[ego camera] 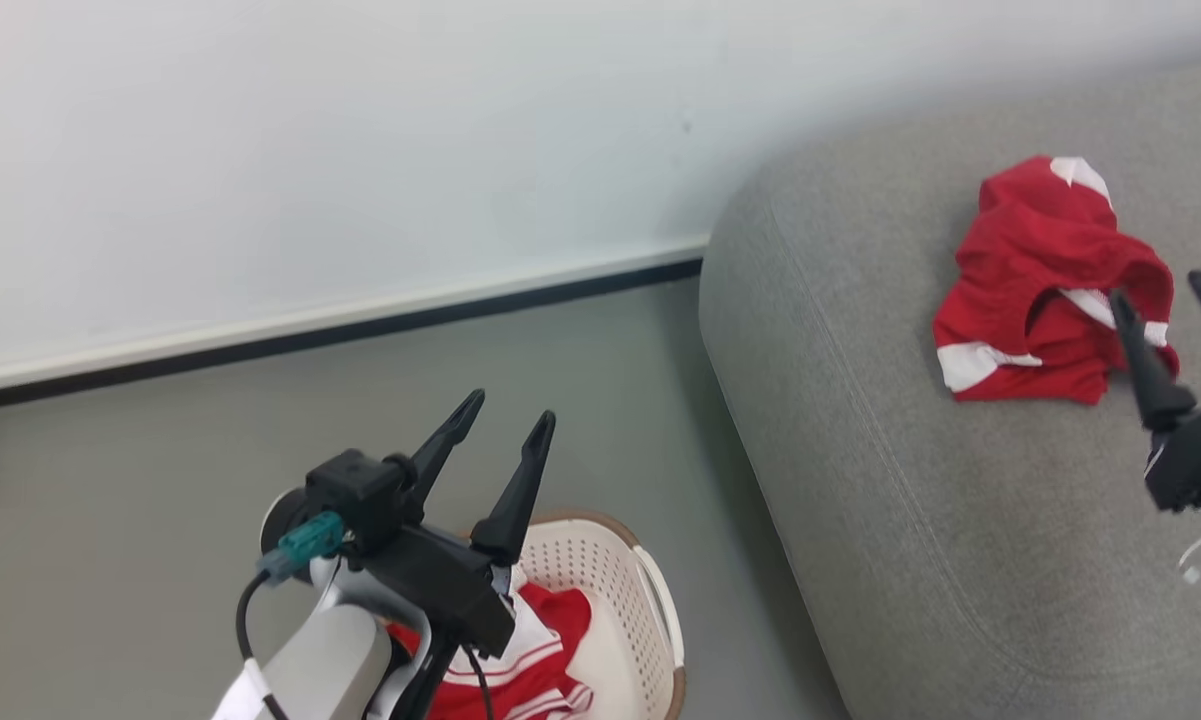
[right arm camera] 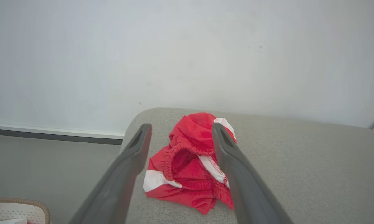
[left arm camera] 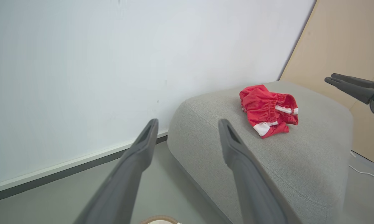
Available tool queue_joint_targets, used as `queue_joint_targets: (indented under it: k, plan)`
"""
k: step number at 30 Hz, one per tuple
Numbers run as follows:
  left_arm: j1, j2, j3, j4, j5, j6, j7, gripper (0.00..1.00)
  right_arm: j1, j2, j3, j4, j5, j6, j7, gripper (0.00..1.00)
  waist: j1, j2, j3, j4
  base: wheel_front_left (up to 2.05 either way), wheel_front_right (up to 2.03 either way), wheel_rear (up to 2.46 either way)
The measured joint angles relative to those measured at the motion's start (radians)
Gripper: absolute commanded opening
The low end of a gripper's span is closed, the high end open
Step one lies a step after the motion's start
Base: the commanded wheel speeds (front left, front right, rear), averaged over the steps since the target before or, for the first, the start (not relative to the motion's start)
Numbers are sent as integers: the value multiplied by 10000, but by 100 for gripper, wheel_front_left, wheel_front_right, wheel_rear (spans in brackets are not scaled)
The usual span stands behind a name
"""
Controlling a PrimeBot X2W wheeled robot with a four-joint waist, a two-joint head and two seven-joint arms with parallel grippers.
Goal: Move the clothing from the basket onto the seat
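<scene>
Head view, lower left: the left gripper point(ego camera: 510, 405) hangs over the basket point(ego camera: 610, 565), fingers spread and empty; the jersey point(ego camera: 560, 625) lies crumpled inside at the bottom edge; further right the seat point(ego camera: 860, 520) bears the shorts point(ego camera: 1030, 300) at upper right, the right gripper point(ego camera: 1160, 288) just beside them, also spread and empty. The jersey looks light, limp and likely to drape; a raised fold near its middle seems the best place to pinch.
</scene>
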Motion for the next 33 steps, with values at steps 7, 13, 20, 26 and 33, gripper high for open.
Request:
queue_joint_targets:
  k: [7, 13, 20, 26, 33]
  plan:
    - [872, 88, 274, -211, -94, 430, -75, 100, 1667, 165, -347, -1622, 334, -443, -230, 100, 1, 0, -649, 587, 0, 0, 0]
    - [1593, 395, 782, -403, -136, 976, -117, 100, 3131, 347, -836, -3239, 537, -1214, -314, 100, 1, 0, -1036, 1299, 0, 0, 0]
    - [2258, 665, 1423, -616, -146, 1327, -171, 100, 4409, 859, -1154, -4677, 702, -1822, -318, 100, 2, 0, -1278, 1886, 0, 0, 0]
    - [2976, 757, 1964, -779, -148, 1488, -173, 100, 5054, 1279, -1419, -5524, 642, -2073, -318, 100, 2, 0, -1354, 2165, 0, 0, 0]
    - [3521, 675, 2654, -1099, -4, 1586, -173, 100, 5562, 1498, -1870, -6169, 316, -2236, -320, 100, 2, 1, -1296, 2246, 0, 0, 0]
